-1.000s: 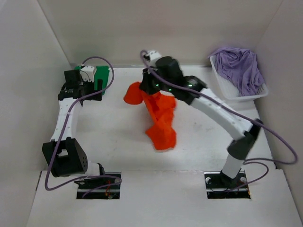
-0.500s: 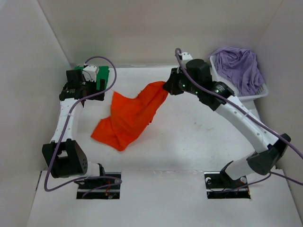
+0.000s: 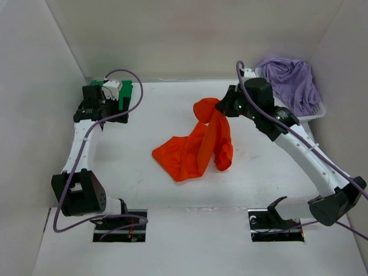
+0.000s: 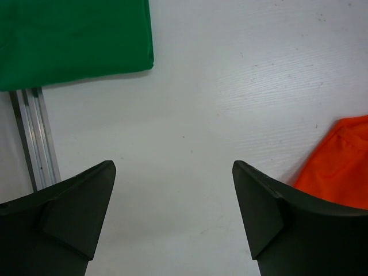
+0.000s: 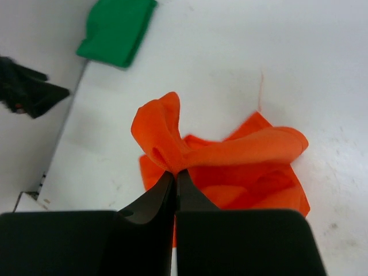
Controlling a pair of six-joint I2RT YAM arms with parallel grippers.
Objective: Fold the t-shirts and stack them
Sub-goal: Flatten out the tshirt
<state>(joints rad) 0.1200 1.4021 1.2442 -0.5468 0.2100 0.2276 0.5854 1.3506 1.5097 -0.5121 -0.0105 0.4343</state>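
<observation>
My right gripper (image 5: pixel 176 171) is shut on a bunched edge of the orange t-shirt (image 3: pixel 198 146), holding it up over the table's middle (image 3: pixel 221 108); the rest of the cloth (image 5: pixel 253 167) hangs and trails down to the left. The folded green t-shirt (image 3: pixel 125 95) lies flat at the far left corner, also showing in the left wrist view (image 4: pixel 75 40) and the right wrist view (image 5: pixel 118 29). My left gripper (image 4: pixel 172 195) hovers open beside it over bare table, nothing between its fingers. The lavender t-shirt (image 3: pixel 290 80) sits crumpled in the basket.
A white mesh basket (image 3: pixel 317 111) stands at the far right corner. White walls enclose the table on three sides. A metal rail (image 4: pixel 34 138) runs along the table's left edge near the green shirt.
My right arm has swung the orange shirt from the centre-left toward the right; the cloth flared out leftward, then dropped back into a hanging bunch. The left arm has stayed put.
</observation>
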